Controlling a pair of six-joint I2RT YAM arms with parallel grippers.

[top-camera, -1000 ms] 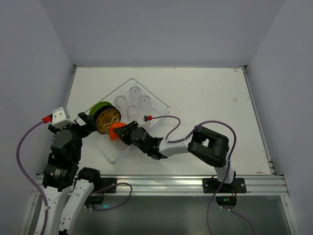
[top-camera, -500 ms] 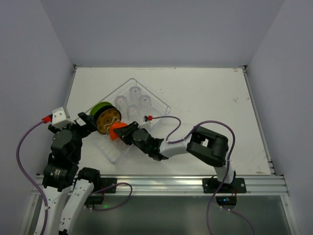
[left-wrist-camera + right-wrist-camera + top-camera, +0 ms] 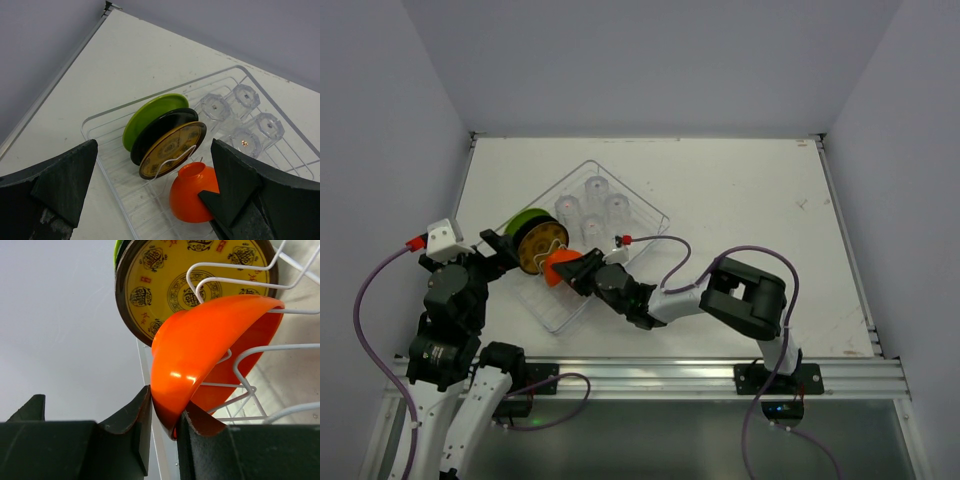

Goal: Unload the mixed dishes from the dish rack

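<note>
The clear dish rack [image 3: 563, 312] lies at the table's left. In it, on edge, stand a lime-green plate [image 3: 519, 222], a black plate and a yellow patterned plate [image 3: 539, 247]. Four clear tumblers [image 3: 590, 207] stand in its far half. My right gripper [image 3: 570, 273] is shut on the rim of the orange-red bowl [image 3: 557, 268], which is tilted against the rack's white wires [image 3: 260, 352]; one finger is inside the rim and one outside [image 3: 165, 416]. My left gripper [image 3: 496, 246] is wide open and empty, just left of the plates, looking over the rack [image 3: 154, 152].
The rack's near left rim [image 3: 116, 205] runs left of the bowl [image 3: 192, 194]. The tumblers [image 3: 240, 117] sit behind it. The table's left edge and the grey wall [image 3: 45, 55] are close by. A purple cable [image 3: 665, 262] loops on the table right of the rack.
My right arm has hardly moved, with the bowl still gripped. The bowl has hardly shifted. The left arm has not moved.
</note>
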